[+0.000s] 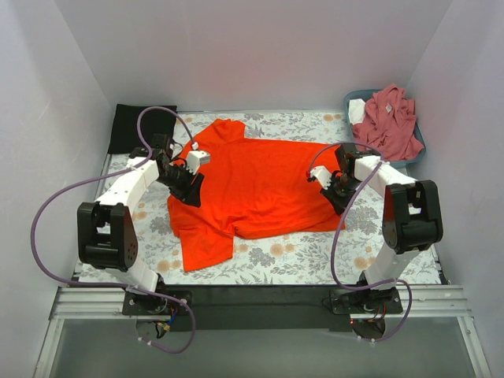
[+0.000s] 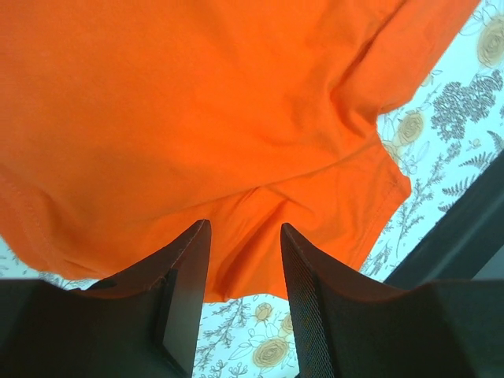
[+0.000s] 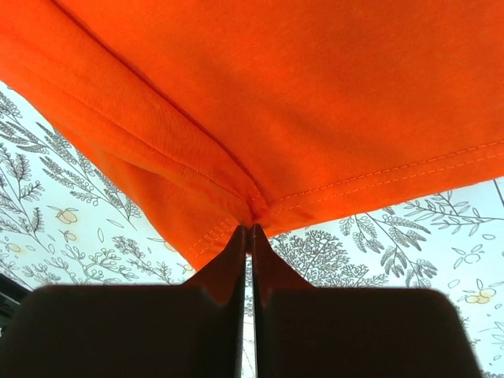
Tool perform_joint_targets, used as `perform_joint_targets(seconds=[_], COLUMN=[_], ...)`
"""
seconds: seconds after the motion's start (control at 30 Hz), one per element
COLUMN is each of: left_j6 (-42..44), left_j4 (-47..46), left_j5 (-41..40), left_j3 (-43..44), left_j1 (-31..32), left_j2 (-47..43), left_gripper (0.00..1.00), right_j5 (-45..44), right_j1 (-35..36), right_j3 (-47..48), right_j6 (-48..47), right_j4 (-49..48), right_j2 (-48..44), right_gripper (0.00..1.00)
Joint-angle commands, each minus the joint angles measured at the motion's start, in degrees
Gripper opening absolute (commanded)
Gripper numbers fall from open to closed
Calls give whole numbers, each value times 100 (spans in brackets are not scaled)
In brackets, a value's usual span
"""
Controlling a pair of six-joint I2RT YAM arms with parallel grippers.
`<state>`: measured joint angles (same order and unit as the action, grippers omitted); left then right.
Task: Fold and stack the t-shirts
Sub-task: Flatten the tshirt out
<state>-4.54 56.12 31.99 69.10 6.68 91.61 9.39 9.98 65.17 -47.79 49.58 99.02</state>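
Floral table covering (image 1: pixel 315 256): spread under everything as the work surface.
Orange-red t-shirt (image 1: pixel 260 185): laid mostly flat mid-table for folding, with a bunched portion trailing toward 7 o'clock.
Dusty-pink t-shirt (image 1: pixel 390 118): heaped in the blue-grey basket (image 1: pixel 420 146) at 1 o'clock, judged to be waiting its turn.
Black folded t-shirt (image 1: pixel 130 126): parked at 10 o'clock, judged the start of the stack.
Left gripper (image 2: pixel 244 228): at the shirt's 9 o'clock edge, jaws parted either side of a cloth ridge, gripping nothing.
Right gripper (image 3: pixel 250 228): at the 3 o'clock edge, jaws pressed together, apparently pinching the hem corner.
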Motion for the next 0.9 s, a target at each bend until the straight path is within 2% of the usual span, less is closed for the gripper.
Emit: perform_joint_targets(seconds=[0.0,0.17,0.4,0.5,0.53,0.57,0.63,0.67,0.7,0.77,0.83,0.87], left_j6=[-223,-372,-434,46,197,320,890,1041,1155,1332,1272,1097], left_j4=[-268,-154,-92,197,450,566,1014,1137,1330,1419,1253,1131], left_j5=[27,10,141,482,588,685,932,897,740,546,57,-138], left_j3=[121,288,200,130,95,95,34,-10,-89,-447,-765,-1132], left_j1=[-254,-641,-659,-852,-852,-844,-791,-747,-434,-116,613,885], left_j2=[22,296,217,-20,-125,-344,-547,-652,-836,-1065,-1391,-1461], left_gripper=[40,37,37,34,33,33,29,28,27,26,26,26], right_j5=[212,126,-437,-578,-605,-648,-631,-553,-482,-185,44,228], right_j1=[-13,-13,74,83,92,92,92,83,83,74,74,83], right_j3=[233,-222,-1672,-2165,-2288,-2306,-2132,-1974,-1825,-1274,-867,-578], right_j6=[-37,-274,-678,-802,-863,-872,-872,-872,-872,-689,-469,-242], right_j4=[385,781,799,790,799,807,868,912,1009,1036,1062,1062], right_j2=[-513,-1446,-2676,-2958,-2994,-3011,-3073,-3099,-3152,-3144,-2925,-2619], right_gripper=[1,1,1,1,8,27,41,59,68,71,71,65])
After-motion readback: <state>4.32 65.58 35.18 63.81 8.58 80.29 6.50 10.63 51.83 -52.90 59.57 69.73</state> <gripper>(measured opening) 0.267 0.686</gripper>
